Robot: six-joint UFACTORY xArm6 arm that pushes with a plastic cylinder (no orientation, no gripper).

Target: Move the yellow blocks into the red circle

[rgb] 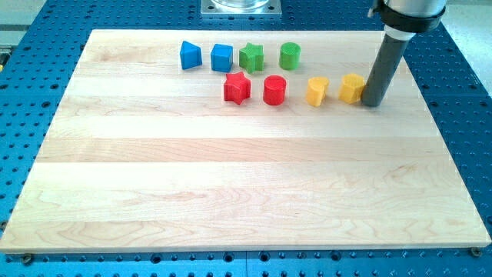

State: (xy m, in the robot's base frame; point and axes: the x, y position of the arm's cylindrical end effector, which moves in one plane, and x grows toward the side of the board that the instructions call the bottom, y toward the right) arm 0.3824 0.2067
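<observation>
While all eight blocks crowd the upper part of the wooden board (231, 185), my tip (373, 104) stands at the view's right end of the lower row, touching or just beside the right side of a yellow block (352, 88) whose shape I cannot make out exactly. The rod carries no jaws, so nothing is held. A second yellow block (317, 91) sits near, to the view's left, then a red cylinder (274, 90) and a red star (237, 88). Above them run a blue wedge-like block (190, 55), a blue cube (222, 57), a green star (251, 57) and a green cylinder (290, 55). The top row lies near the board's top edge; the tip is nearer the right edge. Bare wood fills the middle and bottom.
</observation>
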